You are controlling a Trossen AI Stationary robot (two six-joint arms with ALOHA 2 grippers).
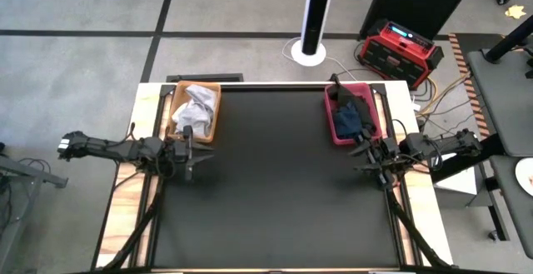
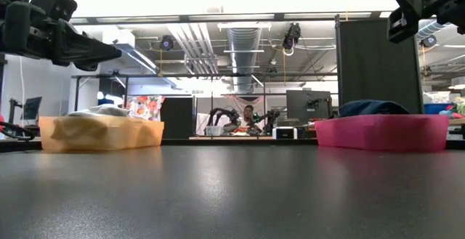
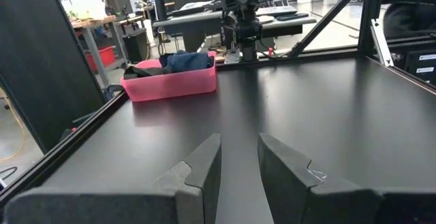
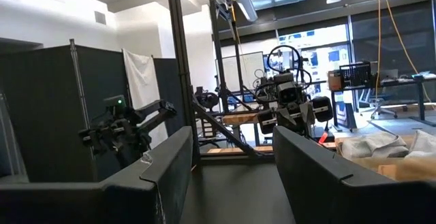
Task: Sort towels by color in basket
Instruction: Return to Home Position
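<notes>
Black table (image 1: 275,199) | towels (image 1: 193,106) crumpled in both bins (image 1: 331,121) | left gripper (image 1: 190,154) ajar, empty | right gripper (image 1: 367,152) wide, empty

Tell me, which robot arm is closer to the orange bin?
The left. The left gripper hangs right by the orange bin, not touching it. The right gripper is across the table, by the red bin.

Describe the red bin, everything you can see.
The red bin is a shallow rectangular tub that looks like pinkish-red plastic. It stands upright by the right edge of the black table, toward the top corner in the high view. Dark towels, navy and black, fill it and heap above the rim. The open right hand hovers near one end, apart from it.
</notes>
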